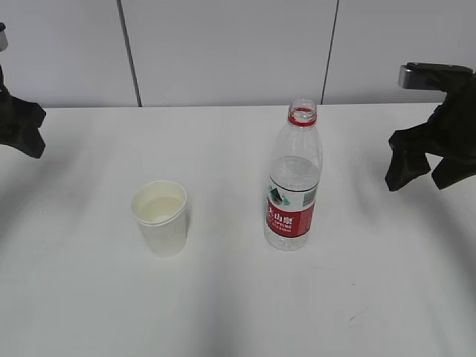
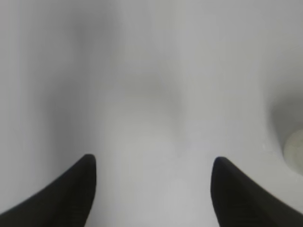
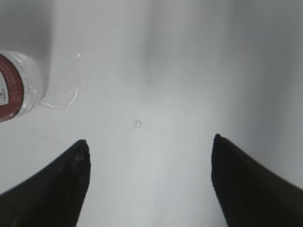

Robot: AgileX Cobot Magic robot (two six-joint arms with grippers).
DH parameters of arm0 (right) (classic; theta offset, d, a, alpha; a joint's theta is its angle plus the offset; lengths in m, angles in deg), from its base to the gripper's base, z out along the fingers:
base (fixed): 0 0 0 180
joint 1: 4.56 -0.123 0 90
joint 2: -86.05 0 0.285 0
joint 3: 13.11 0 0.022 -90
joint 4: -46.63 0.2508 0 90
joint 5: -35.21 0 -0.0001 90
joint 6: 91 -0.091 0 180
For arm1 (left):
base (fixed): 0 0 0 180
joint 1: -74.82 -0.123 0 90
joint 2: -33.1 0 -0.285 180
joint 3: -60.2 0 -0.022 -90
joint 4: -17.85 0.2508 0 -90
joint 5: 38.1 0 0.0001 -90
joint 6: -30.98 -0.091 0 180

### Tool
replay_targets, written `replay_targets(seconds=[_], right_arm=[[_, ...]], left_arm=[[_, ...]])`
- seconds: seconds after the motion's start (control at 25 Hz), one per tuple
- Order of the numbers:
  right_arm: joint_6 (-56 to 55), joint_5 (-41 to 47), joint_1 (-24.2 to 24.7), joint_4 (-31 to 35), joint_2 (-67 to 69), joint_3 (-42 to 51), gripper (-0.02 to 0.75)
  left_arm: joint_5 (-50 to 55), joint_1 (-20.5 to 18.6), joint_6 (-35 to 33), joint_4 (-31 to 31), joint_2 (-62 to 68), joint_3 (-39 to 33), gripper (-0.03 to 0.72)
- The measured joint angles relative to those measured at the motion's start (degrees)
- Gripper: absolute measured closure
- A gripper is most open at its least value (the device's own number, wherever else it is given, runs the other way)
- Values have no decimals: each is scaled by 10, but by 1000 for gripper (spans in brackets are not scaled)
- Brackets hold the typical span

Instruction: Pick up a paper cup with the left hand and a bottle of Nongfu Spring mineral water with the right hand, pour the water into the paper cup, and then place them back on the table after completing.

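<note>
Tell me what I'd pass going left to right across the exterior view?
Left hand → paper cup with water inside → uncapped mineral water bottle → right hand, all above or on the white table.

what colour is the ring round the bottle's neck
Red, on the bottle; clearest in the exterior view.

White table, off-white paper cup at near left holding pale clear water, clear bottle to its right with red neck ring, red and white label with green mark, black grippers at far left and far right, pale grey wall panels with dark seams
</note>
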Motion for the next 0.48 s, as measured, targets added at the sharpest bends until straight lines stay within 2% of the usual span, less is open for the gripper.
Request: replay_targets(seconds=[0.16,0.48], right_arm=[[-11,20,0,-12,0,-1,150],[-13,90,1,-108,-2,-1,149]], left_arm=[[39,-1,46,66,0,4,221],[76,-1,54,77,0,4,222]])
